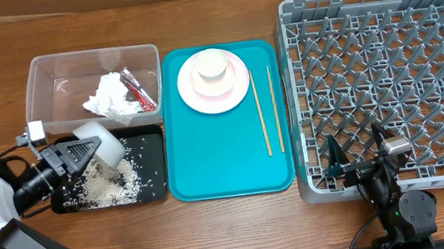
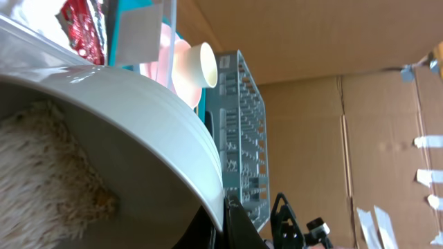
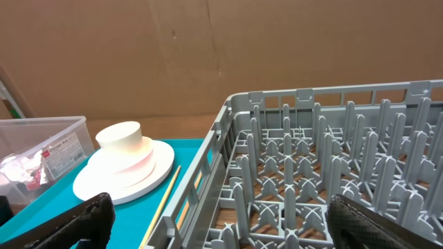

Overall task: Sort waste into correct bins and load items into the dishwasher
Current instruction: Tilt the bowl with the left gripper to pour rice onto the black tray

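My left gripper (image 1: 82, 149) is shut on the rim of a white bowl (image 1: 103, 143), tipped on its side over the black tray (image 1: 156, 191). Rice grains (image 1: 111, 181) lie scattered in the tray, and more rice (image 2: 41, 166) still clings inside the bowl (image 2: 149, 138). The clear tub (image 1: 57, 72) holds the crumpled tissue (image 1: 110, 97) and red wrapper (image 1: 139, 90). The white plate (image 1: 235, 89) with the pink bowl and white cup (image 1: 211, 63) stacked on it sits on the teal tray (image 1: 209, 155) beside two chopsticks (image 1: 267, 111). My right gripper (image 1: 357, 149) is open over the front left corner of the grey dish rack (image 1: 385, 81).
The teal tray lies between the black tray and the dish rack. A cardboard wall (image 3: 208, 48) stands behind the table. In the right wrist view the rack's upright pegs (image 3: 325, 166) are just beyond my fingers, with the plate stack (image 3: 124, 162) to the left.
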Controlling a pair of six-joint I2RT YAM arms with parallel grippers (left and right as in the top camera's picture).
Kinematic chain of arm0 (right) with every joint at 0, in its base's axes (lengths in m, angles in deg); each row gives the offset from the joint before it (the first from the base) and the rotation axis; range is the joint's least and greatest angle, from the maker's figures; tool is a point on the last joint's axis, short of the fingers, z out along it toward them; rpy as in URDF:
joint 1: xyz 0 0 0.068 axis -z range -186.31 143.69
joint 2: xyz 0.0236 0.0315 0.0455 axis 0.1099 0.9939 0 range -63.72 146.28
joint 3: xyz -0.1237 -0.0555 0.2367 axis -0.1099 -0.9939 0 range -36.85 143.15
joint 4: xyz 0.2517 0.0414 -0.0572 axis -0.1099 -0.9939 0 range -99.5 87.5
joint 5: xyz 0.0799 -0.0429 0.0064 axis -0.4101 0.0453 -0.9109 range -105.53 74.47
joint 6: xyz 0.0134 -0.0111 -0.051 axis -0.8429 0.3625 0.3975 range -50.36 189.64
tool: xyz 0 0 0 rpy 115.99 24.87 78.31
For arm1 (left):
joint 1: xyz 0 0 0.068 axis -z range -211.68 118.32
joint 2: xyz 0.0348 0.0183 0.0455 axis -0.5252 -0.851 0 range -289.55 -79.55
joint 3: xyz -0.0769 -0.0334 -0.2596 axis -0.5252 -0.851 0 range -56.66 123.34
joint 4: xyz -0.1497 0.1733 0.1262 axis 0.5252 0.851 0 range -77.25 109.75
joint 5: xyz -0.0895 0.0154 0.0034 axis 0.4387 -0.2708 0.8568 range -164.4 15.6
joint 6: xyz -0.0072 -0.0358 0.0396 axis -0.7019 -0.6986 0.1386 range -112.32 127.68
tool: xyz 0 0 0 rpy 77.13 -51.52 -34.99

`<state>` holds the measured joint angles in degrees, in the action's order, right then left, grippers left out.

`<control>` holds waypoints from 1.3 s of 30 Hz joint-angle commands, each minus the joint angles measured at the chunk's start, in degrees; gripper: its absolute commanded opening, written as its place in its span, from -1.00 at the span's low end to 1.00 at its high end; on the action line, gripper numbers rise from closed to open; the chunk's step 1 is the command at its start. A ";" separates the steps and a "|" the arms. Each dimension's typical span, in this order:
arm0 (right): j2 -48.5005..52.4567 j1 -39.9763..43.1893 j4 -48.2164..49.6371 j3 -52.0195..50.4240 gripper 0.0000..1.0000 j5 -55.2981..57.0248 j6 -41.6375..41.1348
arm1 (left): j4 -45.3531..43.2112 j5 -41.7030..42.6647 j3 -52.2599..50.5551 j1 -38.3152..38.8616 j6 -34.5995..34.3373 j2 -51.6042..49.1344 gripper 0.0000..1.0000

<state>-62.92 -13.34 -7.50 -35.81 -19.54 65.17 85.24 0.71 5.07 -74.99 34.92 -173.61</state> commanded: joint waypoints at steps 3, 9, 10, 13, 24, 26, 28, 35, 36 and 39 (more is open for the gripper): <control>-0.61 -0.09 0.39 -0.57 1.00 0.48 -0.04 | 1.18 2.69 -0.61 -1.46 3.17 1.18 -0.92; -0.61 -0.09 0.39 -0.57 1.00 0.48 -0.02 | 1.75 2.95 -0.61 -1.46 3.63 1.18 -0.92; -0.61 -0.09 0.39 -0.57 1.00 0.48 -0.04 | 2.49 2.97 -0.61 -1.46 3.69 1.18 -0.92; -0.61 -0.09 0.39 -0.57 1.00 0.48 -0.04 | 4.85 2.62 -0.61 -1.46 6.08 1.18 -0.92; -0.61 -0.09 0.42 -0.57 1.00 0.48 -0.02 | 10.14 3.93 -0.61 -1.42 15.34 1.18 -0.92; -0.61 -0.09 0.39 -0.57 1.00 0.48 -0.04 | 9.88 3.74 -0.61 -1.40 17.16 1.18 -0.92; -0.61 -0.09 0.39 -0.57 1.00 0.48 -0.04 | 12.92 4.55 -0.61 -1.38 17.90 1.18 -0.92; -0.61 -0.09 0.42 -0.57 1.00 0.48 -0.04 | 14.23 7.37 -0.61 -1.29 21.20 1.18 -0.92; -0.61 -0.09 0.39 -0.57 1.00 0.48 -0.04 | 14.01 6.97 -0.61 -1.29 21.16 1.16 -0.92; -0.61 -0.09 0.39 -0.57 1.00 0.48 -0.04 | 15.04 6.78 -0.61 -1.29 21.29 1.16 -0.92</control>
<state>-62.92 -13.31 -7.47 -35.81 -19.54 65.19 100.03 5.63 4.74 -76.20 54.18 -173.61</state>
